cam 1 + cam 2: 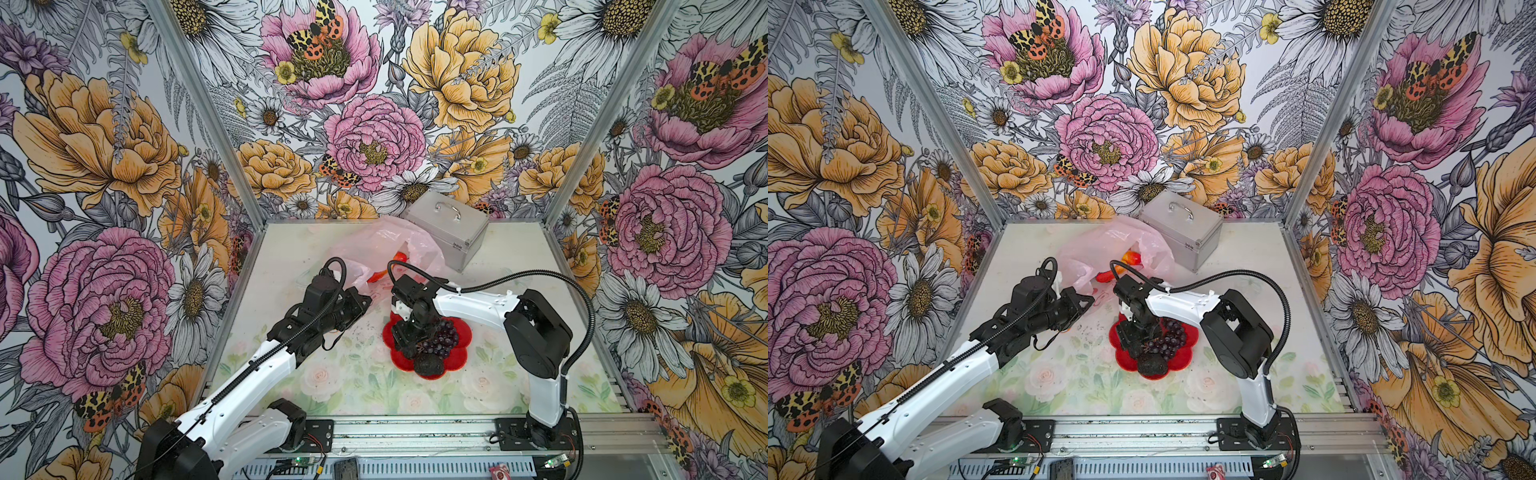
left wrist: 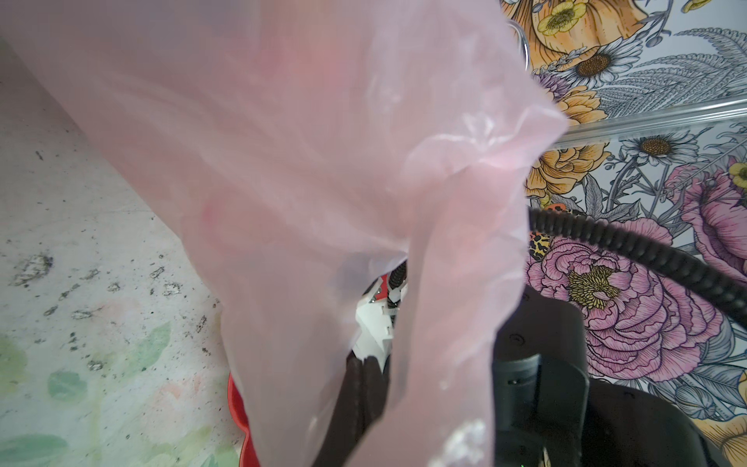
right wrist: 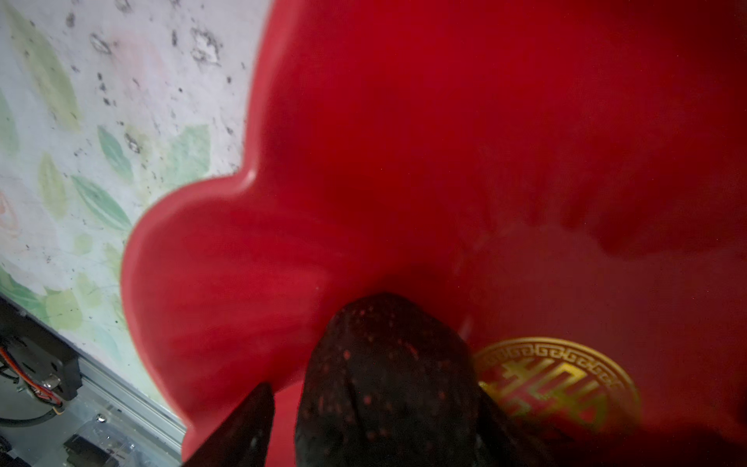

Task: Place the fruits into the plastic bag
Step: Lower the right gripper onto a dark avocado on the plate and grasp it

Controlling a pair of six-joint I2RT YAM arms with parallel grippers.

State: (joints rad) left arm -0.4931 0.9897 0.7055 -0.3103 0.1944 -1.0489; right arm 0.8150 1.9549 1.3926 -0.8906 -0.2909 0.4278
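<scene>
Left gripper [image 1: 365, 301]: clenched on the near edge of the plastic bag [image 1: 374, 245]; we see pink film across its wrist view.
Bag: mid-table, red-orange fruits [image 1: 400, 257] in its mouth.
Right gripper [image 3: 374, 390]: jaws spread astride an avocado [image 3: 388, 351] on the red plate [image 1: 455, 357].
Grapes [image 1: 442, 338]: on that plate.

Bimanual pair, left arm [image 1: 257, 370] and right arm [image 1: 469, 305]: glossy white moulded link shells, matte black joint housings and wrists, black ribbed cable conduit [image 1: 593, 318] looping along each, black bolted base plates [image 1: 318, 432] with thin red wires, near edge.
</scene>
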